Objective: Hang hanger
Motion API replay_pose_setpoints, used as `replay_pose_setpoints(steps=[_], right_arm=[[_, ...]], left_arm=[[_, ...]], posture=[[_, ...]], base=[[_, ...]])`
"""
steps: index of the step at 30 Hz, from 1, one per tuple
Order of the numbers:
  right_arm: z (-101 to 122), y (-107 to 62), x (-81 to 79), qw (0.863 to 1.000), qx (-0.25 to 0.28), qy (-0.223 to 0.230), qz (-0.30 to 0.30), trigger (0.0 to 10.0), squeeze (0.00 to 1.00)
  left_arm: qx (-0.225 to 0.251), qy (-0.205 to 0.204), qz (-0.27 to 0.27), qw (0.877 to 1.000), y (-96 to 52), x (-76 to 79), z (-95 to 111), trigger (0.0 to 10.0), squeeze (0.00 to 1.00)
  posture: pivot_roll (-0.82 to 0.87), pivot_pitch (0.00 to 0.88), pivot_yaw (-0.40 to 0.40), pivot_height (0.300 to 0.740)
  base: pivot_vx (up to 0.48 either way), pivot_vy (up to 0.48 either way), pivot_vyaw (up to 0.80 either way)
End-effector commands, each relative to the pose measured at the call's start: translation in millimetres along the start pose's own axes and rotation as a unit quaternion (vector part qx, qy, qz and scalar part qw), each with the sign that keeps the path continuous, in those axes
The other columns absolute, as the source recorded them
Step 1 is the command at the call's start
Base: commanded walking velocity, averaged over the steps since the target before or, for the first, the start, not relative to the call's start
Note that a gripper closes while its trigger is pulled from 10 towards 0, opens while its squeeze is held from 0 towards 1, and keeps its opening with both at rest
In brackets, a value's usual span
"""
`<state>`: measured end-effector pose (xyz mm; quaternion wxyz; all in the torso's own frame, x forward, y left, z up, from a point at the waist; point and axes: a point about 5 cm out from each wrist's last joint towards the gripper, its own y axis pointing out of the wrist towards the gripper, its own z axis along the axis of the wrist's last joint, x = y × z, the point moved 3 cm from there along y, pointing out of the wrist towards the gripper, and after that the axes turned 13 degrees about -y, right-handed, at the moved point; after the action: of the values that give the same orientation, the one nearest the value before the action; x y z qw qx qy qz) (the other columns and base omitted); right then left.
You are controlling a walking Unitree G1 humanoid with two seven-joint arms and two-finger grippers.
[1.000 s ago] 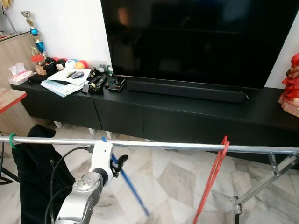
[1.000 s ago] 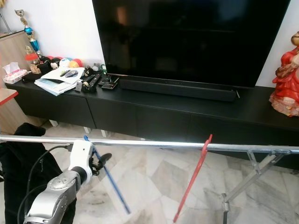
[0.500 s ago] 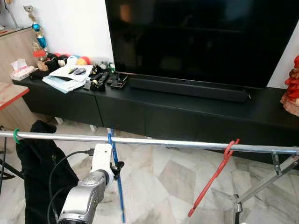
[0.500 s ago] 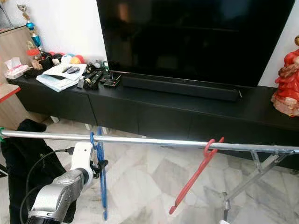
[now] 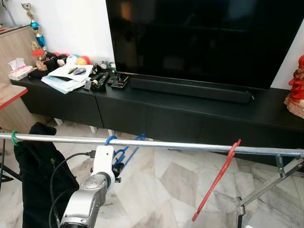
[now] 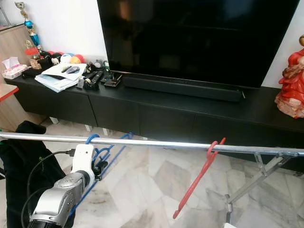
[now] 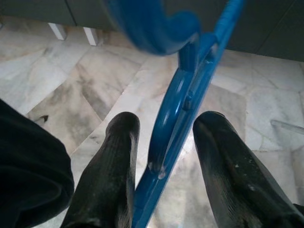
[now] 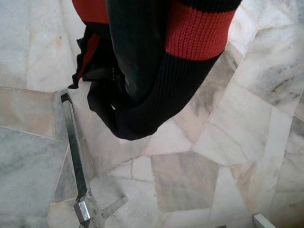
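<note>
A blue plastic hanger has its hook over the silver rail and its body swung out toward the TV cabinet. My left gripper sits just under the rail beside it. In the left wrist view the two black fingers stand apart, open, with the blue hanger's bar passing loosely between them and a gap on each side. Further right, a red hanger hangs tilted on the same rail. The right wrist view shows a black and red knitted garment above the floor.
A black garment hangs at the rail's left end by a green hook. The rack's metal brace is at the right. Behind stands a low black TV cabinet with a large TV, papers and remotes. The floor is marble tile.
The blue hanger went from slanting under the rail to hooked over it, and its body has now swung out toward the cabinet. The red hanger has swayed slightly.
</note>
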<state>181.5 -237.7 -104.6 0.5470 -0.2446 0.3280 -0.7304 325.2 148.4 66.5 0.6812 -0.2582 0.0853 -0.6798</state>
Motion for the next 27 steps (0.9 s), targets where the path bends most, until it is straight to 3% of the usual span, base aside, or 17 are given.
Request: replay_pose_setpoints(steps=[1,11,27], right_arm=[[3,-0.3,3.5,1.000,0.008,-0.006,-0.003,10.0,0.00],[1,-0.5,4.3,1.000,0.003,-0.007,-0.001,10.0,0.00],[-4,-3.2,22.1,1.000,-0.014,-0.005,-0.011,10.0,0.00]], left_arm=[[-0.002,-0.002,-0.014,1.000,2.1,4.9,-1,0.0,0.00],[-0.014,-0.007,-0.030,0.999,2.1,10.3,-8,0.0,0.00],[-0.024,0.008,-0.020,0.999,3.5,6.1,-14,0.0,0.00]], posture=[[-0.03,0.000,0.023,0.740],[-0.03,0.000,0.022,0.740],[-0.03,0.000,0.021,0.740]], base=[[0.000,0.000,0.00],[0.000,0.000,0.00],[0.000,0.000,0.00]])
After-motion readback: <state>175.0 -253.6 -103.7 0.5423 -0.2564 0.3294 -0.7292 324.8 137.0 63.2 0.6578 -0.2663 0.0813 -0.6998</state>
